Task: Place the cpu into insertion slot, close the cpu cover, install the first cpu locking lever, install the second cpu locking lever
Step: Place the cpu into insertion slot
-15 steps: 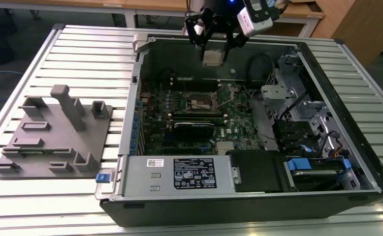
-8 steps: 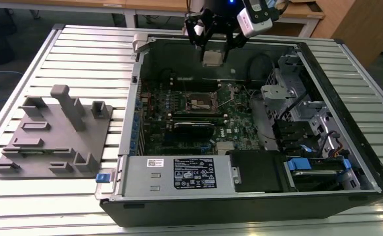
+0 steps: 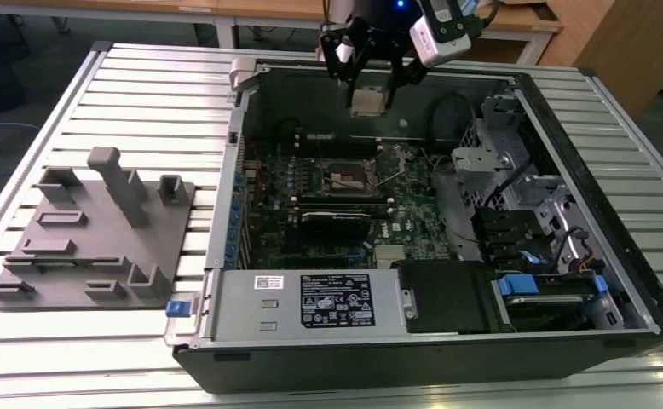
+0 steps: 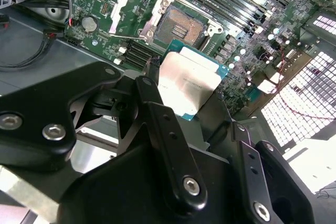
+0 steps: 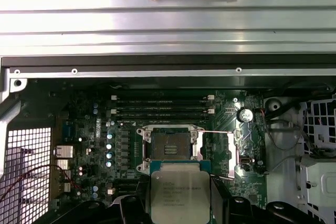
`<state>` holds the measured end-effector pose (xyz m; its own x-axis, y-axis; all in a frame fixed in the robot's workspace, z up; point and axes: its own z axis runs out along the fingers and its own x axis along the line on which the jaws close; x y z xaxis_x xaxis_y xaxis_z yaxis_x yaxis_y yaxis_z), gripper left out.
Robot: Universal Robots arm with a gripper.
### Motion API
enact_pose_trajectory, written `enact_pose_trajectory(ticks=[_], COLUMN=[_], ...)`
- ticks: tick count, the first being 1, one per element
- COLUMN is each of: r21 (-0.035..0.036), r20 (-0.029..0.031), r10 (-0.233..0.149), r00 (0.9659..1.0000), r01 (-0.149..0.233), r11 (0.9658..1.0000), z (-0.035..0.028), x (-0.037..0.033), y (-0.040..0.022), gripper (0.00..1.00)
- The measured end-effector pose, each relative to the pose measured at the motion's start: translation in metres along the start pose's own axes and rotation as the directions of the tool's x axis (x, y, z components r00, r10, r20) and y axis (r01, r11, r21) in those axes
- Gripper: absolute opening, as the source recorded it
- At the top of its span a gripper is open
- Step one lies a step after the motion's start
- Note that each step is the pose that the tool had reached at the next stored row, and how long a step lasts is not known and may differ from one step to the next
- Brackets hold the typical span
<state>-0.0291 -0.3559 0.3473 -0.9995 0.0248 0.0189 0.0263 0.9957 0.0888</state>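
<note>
The cpu [image 4: 190, 80] is being held clamped in the tool [image 3: 368, 92]; level, square alignment is being demanded by the insertion slot [image 5: 170, 146] below.

No word or number can be made out. A black label [image 3: 337, 300] with rows of tiny white print and small marks sits on the grey metal box [image 3: 235, 307] inside the computer case [image 3: 423, 366], along the case wall nearest the exterior camera. A white sticker [image 3: 269, 282] with dark print lies just beside that label, towards the exterior view's left. In the first wrist view the cpu [image 5: 180, 195] bears faint lines of print on its grey top, too fine to read.
</note>
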Motion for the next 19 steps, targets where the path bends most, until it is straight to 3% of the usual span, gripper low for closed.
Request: enact_pose_trajectory(ticks=[19], r21=[0.0000], r20=[0.0000], r10=[0.000], r00=[1.0000], r01=[0.000], r11=[1.0000], z=[0.0035], x=[-0.0001], y=[-0.0003], gripper=[0.54])
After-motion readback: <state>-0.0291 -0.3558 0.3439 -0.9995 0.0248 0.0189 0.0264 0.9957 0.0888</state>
